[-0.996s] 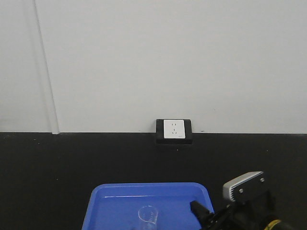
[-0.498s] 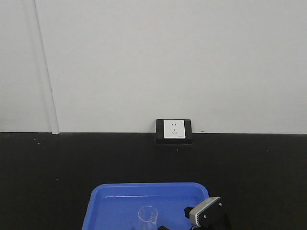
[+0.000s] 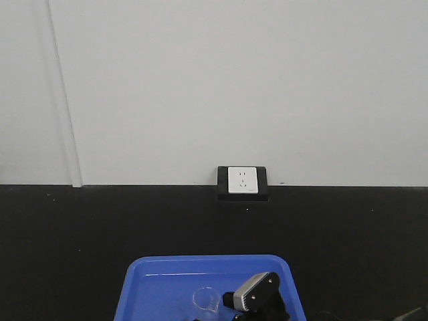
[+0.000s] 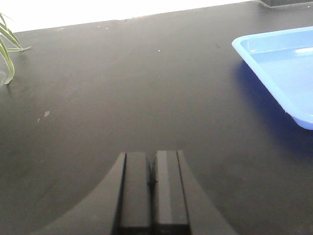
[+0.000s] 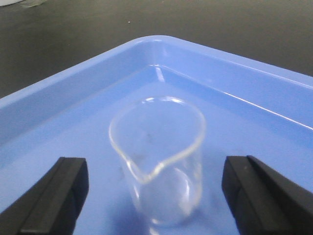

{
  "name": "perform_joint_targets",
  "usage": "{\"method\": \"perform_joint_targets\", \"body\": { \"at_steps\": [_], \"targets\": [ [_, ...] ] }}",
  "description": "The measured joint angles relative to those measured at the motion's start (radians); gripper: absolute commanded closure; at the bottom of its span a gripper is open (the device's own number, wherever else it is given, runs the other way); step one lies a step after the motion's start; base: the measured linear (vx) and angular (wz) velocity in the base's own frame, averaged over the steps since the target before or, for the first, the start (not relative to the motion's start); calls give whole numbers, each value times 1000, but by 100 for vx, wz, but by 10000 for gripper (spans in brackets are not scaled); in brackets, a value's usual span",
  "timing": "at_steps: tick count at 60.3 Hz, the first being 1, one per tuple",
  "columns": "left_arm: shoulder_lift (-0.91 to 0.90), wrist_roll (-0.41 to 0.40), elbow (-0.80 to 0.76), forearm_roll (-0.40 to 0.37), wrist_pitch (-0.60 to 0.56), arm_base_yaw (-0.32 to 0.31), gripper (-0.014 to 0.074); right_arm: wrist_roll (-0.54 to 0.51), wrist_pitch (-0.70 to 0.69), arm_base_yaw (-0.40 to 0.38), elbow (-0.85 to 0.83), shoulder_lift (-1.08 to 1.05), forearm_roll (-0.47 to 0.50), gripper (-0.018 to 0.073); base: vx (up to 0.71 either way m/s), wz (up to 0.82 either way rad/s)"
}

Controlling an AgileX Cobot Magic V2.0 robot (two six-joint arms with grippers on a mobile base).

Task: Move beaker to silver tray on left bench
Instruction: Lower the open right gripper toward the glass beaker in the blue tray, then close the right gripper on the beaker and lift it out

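The beaker [image 5: 159, 161] stands in the blue tray [image 5: 73, 98] between wide-spread fingers of the right gripper [image 5: 156, 192], seemingly untouched.

Beaker [image 5: 157, 161]: clear, colourless glass, smooth and glossy, with bright glints along the rim.
Tray [image 5: 58, 93]: blue plastic, smooth, semi-gloss, with white streaks of reflected light on the inner wall and floor.
Surface [image 4: 122, 88]: black, matt, finely grained, a few pale specks, soft sheen toward the far edge.
Right pincer [image 5: 156, 169]: fingers [image 5: 54, 196] black and dull; plastic or rubber, cannot tell which.
Left pincer [image 4: 151, 161]: black, smooth, slight satin sheen.
Wall [image 3: 234, 80]: white, matt, plain.
Socket [image 3: 242, 180]: smooth white plastic face in a black frame.
Housing [image 3: 256, 289] on the arm: silver-grey, satin; metal or plastic unclear.
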Motion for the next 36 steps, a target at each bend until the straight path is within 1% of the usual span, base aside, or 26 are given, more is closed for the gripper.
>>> {"method": "perform_joint_targets", "body": {
  "at_steps": [10, 12, 16, 20, 23, 26, 27, 28, 31, 36],
  "targets": [
    [0, 0, 0, 0, 0, 0, 595, 0, 7, 35, -96, 71, 19, -27, 0, 0],
    [0, 0, 0, 0, 0, 0, 595, 3, 9, 42, -115, 83, 23, -17, 0, 0],
    [0, 0, 0, 0, 0, 0, 595, 9, 15, 52, -153, 105, 33, 33, 0, 0],
    [0, 0, 0, 0, 0, 0, 595, 20, 19, 59, -180, 125, 42, 134, 0, 0],
    [0, 0, 0, 0, 0, 0, 595, 22, 23, 61, -195, 134, 52, 230, 0, 0],
    [0, 0, 0, 0, 0, 0, 595, 26, 25, 63, -199, 137, 64, 359, 0, 0],
    [0, 0, 0, 0, 0, 0, 595, 26, 26, 63, -199, 137, 68, 417, 0, 0],
    [0, 0, 0, 0, 0, 0, 595, 26, 27, 63, -200, 137, 71, 437, 0, 0],
    [0, 0, 0, 0, 0, 0, 595, 26, 35, 63, -202, 134, 82, 568, 0, 0],
    [0, 0, 0, 0, 0, 0, 595, 30, 99, 63, -202, 108, 81, 576, 0, 0]
  ]
}}
